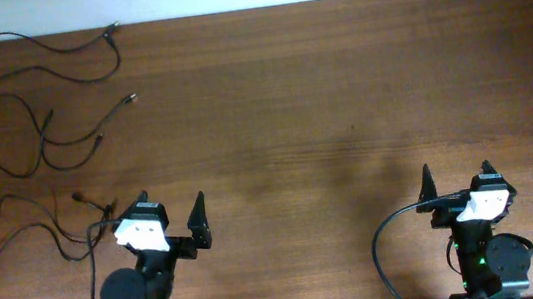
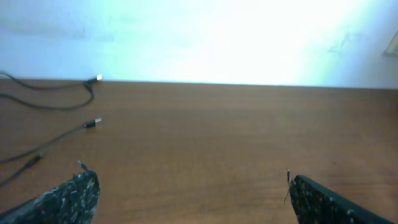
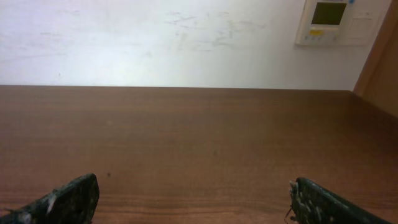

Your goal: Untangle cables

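Gaping wide, the left pincer (image 2: 186, 178) and right pincer (image 3: 193, 182) each hold nothing, clear of the cables (image 2: 91, 123)

Left wrist view: thin black flexible cables (image 2: 43, 106) exit past the left edge; dark fingers (image 2: 74, 196) of my left gripper (image 2: 186, 177) are cropped at the bottom edge; overhead, small silvery connector tips (image 1: 130, 99) are too small to identify.
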`<state>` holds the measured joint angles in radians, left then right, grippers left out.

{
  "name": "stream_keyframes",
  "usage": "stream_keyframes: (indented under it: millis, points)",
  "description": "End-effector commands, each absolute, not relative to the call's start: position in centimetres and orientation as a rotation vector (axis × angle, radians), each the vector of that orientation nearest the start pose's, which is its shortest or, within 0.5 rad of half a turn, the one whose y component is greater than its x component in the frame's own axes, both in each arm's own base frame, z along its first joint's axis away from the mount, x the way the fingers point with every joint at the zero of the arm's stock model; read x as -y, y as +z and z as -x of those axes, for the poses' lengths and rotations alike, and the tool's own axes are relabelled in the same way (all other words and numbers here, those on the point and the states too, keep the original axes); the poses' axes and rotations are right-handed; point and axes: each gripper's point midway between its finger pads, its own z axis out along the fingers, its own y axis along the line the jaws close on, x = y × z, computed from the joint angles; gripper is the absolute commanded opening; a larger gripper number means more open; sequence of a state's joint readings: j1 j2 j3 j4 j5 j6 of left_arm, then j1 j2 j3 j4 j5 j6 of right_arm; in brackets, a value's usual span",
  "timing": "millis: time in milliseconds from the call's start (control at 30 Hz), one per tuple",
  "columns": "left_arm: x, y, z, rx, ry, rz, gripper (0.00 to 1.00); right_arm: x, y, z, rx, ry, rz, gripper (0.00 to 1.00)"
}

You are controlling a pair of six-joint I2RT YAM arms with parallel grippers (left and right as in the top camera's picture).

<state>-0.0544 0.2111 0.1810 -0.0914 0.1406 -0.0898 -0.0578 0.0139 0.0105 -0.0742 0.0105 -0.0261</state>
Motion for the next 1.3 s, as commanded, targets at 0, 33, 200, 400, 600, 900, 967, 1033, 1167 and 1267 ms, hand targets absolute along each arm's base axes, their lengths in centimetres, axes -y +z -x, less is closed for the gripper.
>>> stream_keyframes:
  millis: [0,33,200,400,600,900,967,1033,1167,1267]
  points:
    - [3.7,18.5,-24.9,-1.651,-0.21,-0.088,0.99,1.5,15.5,-24.6,-1.651,-0.067,-0.034,0.98]
    - [3.7,18.5,-24.9,-1.632,-0.21,-0.089,0.99,1.5,15.5,-24.6,-1.651,-0.067,-0.034,0.98]
    - [3.4,19.0,-24.7,-1.537,-0.196,-0.083,0.99,1.5,15.5,-24.6,-1.651,-0.067,-0.034,0.98]
    - [2.2,19.5,-24.5,-1.495,-0.148,-0.035,0.99,1.5,15.5,-24.6,-1.651,-0.067,-0.034,0.98]
    - [-1.4,16.9,-24.6,-1.59,0.018,0.132,0.99,1.5,15.5,-24.6,-1.651,-0.067,-0.034,0.98]
    - [-1.8,16.0,-24.5,-1.629,0.057,0.138,0.99,1.5,15.5,-24.6,-1.651,-0.067,-0.034,0.98]
    - [-1.7,16.0,-24.5,-1.631,0.064,0.122,0.99,1.5,15.5,-24.6,-1.651,-0.067,-0.034,0.98]
    - [-1.4,15.9,-24.5,-1.637,0.085,0.076,0.99,1.5,15.5,-24.6,-1.651,-0.067,-0.034,0.98]
    - [0.0,15.8,-24.6,-1.643,0.046,0.012,0.99,1.5,15.5,-24.6,-1.651,-0.067,-0.034,0.98]
    - [0.4,15.8,-24.6,-1.644,0.03,-0.012,0.99,1.5,15.5,-24.6,-1.651,-0.067,-0.034,0.98]
